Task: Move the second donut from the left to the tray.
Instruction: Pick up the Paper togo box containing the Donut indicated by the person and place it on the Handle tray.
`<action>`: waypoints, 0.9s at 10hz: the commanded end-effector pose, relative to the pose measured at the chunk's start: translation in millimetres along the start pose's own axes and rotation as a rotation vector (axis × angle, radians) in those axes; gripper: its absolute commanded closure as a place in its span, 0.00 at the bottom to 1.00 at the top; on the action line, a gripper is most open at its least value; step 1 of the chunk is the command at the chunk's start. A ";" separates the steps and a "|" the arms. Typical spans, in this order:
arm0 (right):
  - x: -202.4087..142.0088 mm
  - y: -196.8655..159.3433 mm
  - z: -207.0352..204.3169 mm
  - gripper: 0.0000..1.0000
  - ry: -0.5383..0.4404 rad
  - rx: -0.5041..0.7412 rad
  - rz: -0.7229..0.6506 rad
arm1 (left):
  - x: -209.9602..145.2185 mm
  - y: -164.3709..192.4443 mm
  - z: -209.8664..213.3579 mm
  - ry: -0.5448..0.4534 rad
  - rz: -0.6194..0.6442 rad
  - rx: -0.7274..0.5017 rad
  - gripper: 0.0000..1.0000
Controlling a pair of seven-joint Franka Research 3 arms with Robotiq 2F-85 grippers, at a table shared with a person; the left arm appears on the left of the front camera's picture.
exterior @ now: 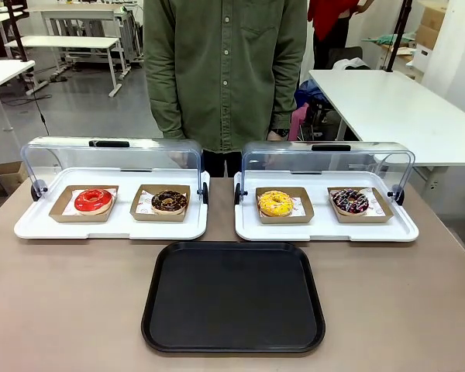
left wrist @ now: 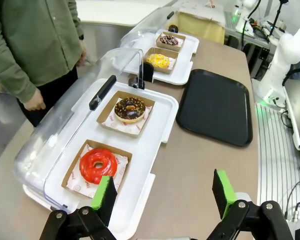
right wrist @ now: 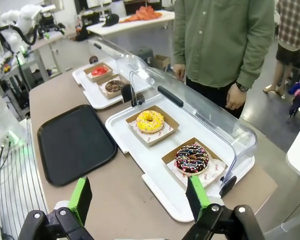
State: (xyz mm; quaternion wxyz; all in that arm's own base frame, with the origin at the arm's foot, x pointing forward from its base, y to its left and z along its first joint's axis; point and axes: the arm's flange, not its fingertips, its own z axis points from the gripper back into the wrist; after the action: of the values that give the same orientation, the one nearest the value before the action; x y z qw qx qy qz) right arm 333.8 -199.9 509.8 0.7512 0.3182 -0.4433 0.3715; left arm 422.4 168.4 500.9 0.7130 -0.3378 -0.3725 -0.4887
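Both robot arms are held high over opposite ends of the table, each wrist camera looking down the row of pastries. The left gripper (left wrist: 165, 189) has its green-padded fingers spread as wide as they go, with nothing between them, above the table edge near the red-iced donut (exterior: 93, 200). The right gripper (right wrist: 139, 191) is just as wide apart and empty, above the end nearest the drizzled dark donut (exterior: 349, 201). The second donut from the left (exterior: 169, 201) lies flat with its hole facing up in a shallow cardboard box (exterior: 142, 209). Being a ring, it has no long axis of its own, but the box's longer sides run across the table in the front view. The box sits on the right half of the left white tray (exterior: 112, 226), whose clear domed lid (exterior: 112, 155) is tipped back. The tray (exterior: 232, 298) lies bare on the robot's side of the table, between and just in front of the two white trays, its broader edge seemingly toward the robot. A person in a green shirt (exterior: 225, 70) stands at the far side, arms down, one hand (left wrist: 35, 102) hanging by the lid.
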 end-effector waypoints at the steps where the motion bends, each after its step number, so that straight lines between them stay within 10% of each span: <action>1: 2.9 -2.9 0.6 0.00 -0.031 0.001 0.030 | 1.2 -1.5 1.3 -0.007 -0.007 -0.007 0.00; 9: 2.9 -2.9 0.6 0.00 -0.031 0.001 0.030 | 1.2 -1.5 1.3 -0.007 -0.007 -0.007 0.00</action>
State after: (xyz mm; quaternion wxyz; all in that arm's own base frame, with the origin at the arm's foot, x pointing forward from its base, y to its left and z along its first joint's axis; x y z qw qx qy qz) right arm 333.4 -199.8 509.9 0.7507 0.3183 -0.4436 0.3719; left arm 422.4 168.5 501.0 0.7130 -0.3377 -0.3725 -0.4887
